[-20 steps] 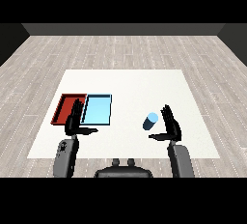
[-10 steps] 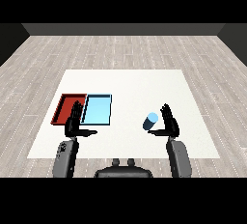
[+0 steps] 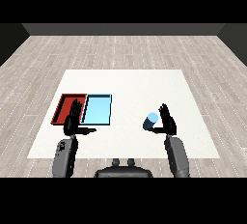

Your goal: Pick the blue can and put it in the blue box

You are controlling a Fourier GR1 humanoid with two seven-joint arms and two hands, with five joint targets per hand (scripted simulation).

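Observation:
The blue can (image 3: 151, 120) stands upright on the white table, right of centre. My right hand (image 3: 167, 121) is just to its right with straight fingers pointing up and the thumb reaching under the can's near side; I cannot tell whether it touches. The light blue tray (image 3: 98, 109) lies left of centre. Raised in front of the gap between the two trays, my left hand (image 3: 74, 120) is open, thumb out to the right, and holds nothing.
A red tray (image 3: 67, 108) lies right against the blue tray's left side. The white table (image 3: 130, 85) stretches back behind the trays and the can, with a grey plank floor beyond its edges.
My right hand has closed in slightly on the can from the right. The can, the trays and my left hand have not visibly moved.

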